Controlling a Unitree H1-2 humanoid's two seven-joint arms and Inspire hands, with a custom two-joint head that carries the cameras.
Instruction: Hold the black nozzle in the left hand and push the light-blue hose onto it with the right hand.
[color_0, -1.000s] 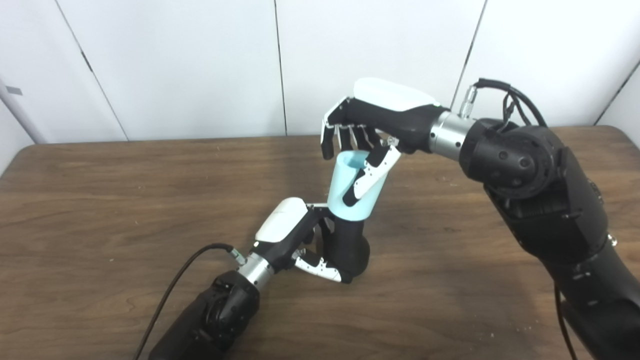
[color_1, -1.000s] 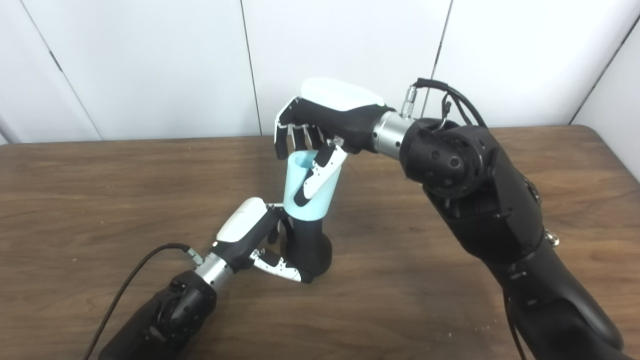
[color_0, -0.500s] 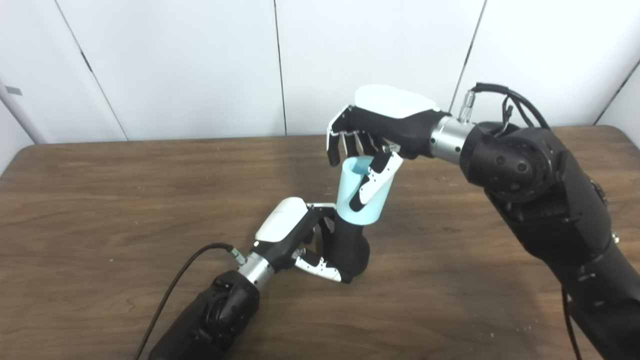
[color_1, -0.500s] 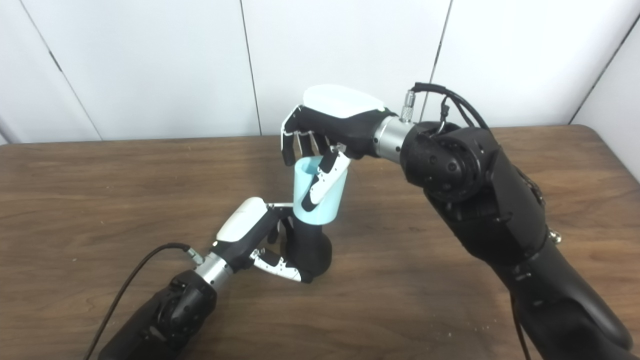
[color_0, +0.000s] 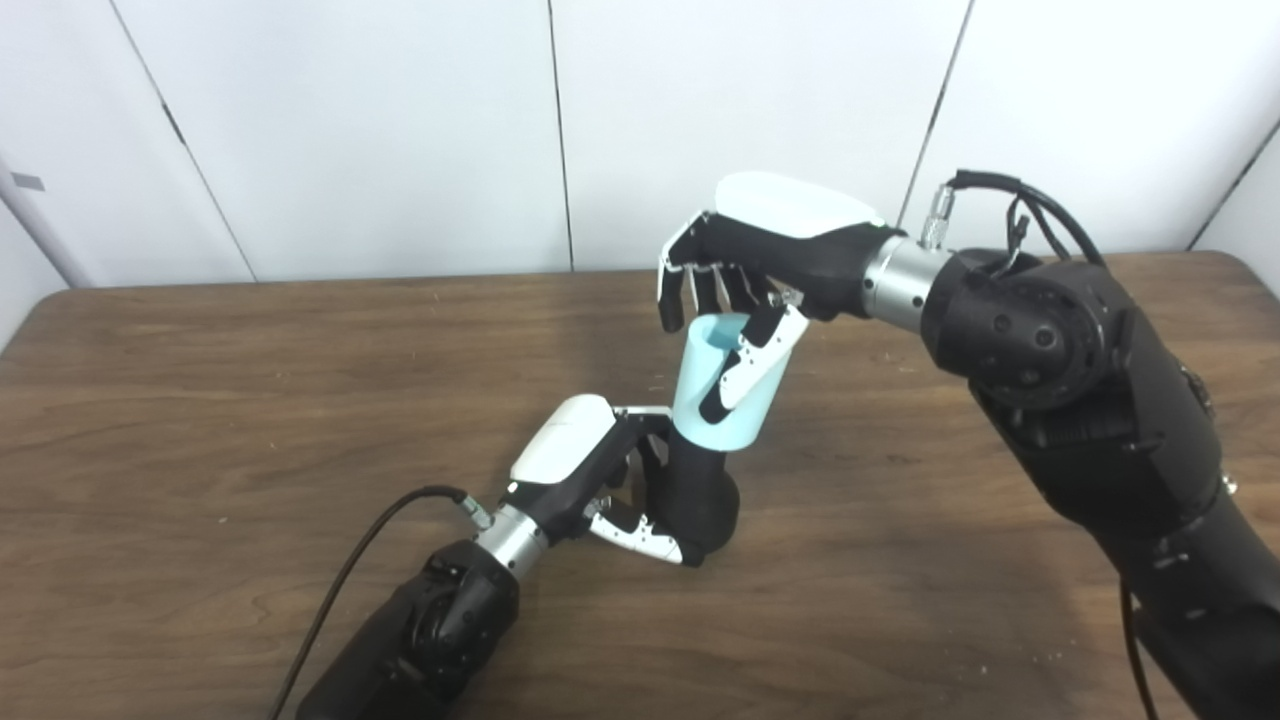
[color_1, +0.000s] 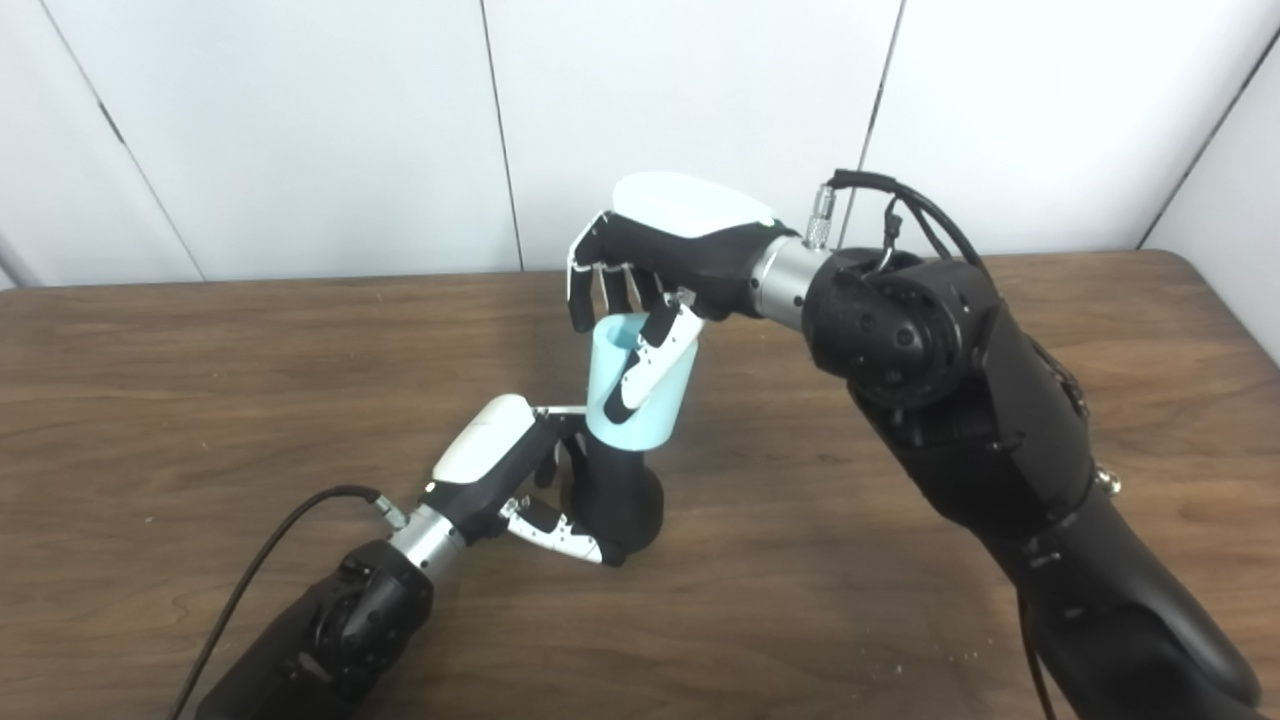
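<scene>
The black nozzle (color_0: 700, 495) stands upright on the wooden table (color_0: 200, 400), and my left hand (color_0: 590, 470) is shut on its lower body. A light-blue hose piece (color_0: 725, 385), a short open tube, sits over the nozzle's top, leaning a little to the right. My right hand (color_0: 760, 260) comes from above and is shut on the hose, thumb down its front and fingers curled over its upper rim. The nozzle's top end is hidden inside the hose. In the right eye view the hose (color_1: 640, 385) covers the nozzle (color_1: 615, 500) in the same way.
The table's back edge meets a white panelled wall (color_0: 400, 130). A black cable (color_0: 350, 570) loops off my left wrist over the table. My bulky right forearm (color_0: 1080, 400) fills the right side.
The hose has slid lower onto the nozzle, shifted slightly right with my right hand. My left hand and the nozzle stay put.
</scene>
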